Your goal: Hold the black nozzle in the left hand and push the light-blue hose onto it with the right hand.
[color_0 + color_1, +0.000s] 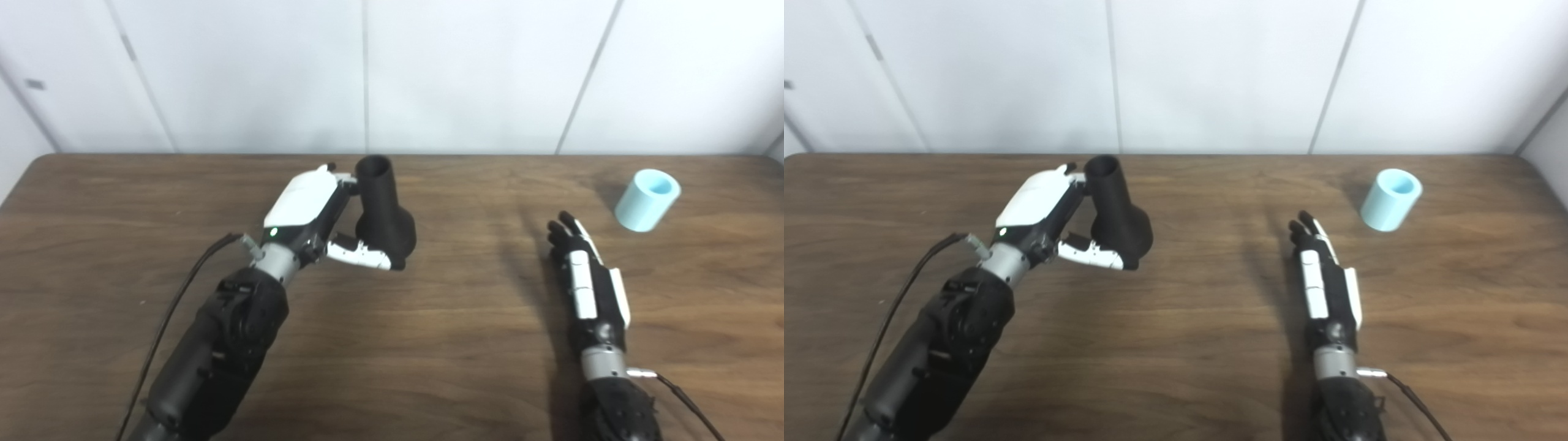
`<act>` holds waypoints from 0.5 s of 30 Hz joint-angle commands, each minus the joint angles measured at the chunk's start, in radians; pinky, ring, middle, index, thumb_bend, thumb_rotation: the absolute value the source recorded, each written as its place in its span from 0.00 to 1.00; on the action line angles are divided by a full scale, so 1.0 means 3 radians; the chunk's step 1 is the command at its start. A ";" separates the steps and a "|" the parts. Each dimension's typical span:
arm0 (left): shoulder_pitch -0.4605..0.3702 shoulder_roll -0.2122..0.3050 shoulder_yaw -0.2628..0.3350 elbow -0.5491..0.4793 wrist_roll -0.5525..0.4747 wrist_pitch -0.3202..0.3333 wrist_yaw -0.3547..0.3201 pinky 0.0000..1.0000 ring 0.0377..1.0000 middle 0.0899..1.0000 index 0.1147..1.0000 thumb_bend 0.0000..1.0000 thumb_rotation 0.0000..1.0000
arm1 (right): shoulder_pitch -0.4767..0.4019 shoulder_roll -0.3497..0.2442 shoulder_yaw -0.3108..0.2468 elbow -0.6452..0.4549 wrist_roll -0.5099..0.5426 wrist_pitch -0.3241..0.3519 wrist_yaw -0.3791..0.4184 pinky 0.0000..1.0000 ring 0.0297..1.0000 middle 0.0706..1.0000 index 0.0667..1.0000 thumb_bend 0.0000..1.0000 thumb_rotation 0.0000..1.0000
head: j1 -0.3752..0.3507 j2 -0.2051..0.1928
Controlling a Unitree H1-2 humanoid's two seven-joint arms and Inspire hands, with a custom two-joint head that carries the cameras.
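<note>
The black nozzle (384, 213) stands near the table's back middle, narrow open end up, leaning a little. My left hand (312, 211) is closed around it: the thumb (361, 254) crosses the front of its wide base and the fingers are hidden behind its neck. The light-blue hose (647, 199), a short tube, stands upright on the table at the back right, its opening facing up. My right hand (585, 275) is open and empty, fingers straight and pointing toward the back wall, with the hose off to their right.
The brown wooden table (429, 343) runs to a white panelled wall at the back. Black cables trail from both wrists toward the front edge; the left arm's cable (177, 306) hangs over the table.
</note>
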 commanded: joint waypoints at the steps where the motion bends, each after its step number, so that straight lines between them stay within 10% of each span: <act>1: -0.0027 -0.0010 0.0057 -0.0077 -0.0037 -0.0114 0.0075 1.00 0.85 0.71 0.41 0.52 0.05 | -0.0002 0.0062 0.0077 -0.0078 -0.0044 0.0074 0.0015 0.89 0.89 0.87 0.93 0.55 0.95 | -0.0025 0.0005; 15: 0.0192 -0.0037 0.0048 -0.0016 0.0089 -0.0348 0.0135 1.00 0.84 0.71 0.41 0.52 0.05 | -0.0055 0.0242 0.0161 -0.0205 -0.0048 0.0124 -0.0077 0.88 0.89 0.88 0.94 0.52 0.96 | -0.0185 0.0007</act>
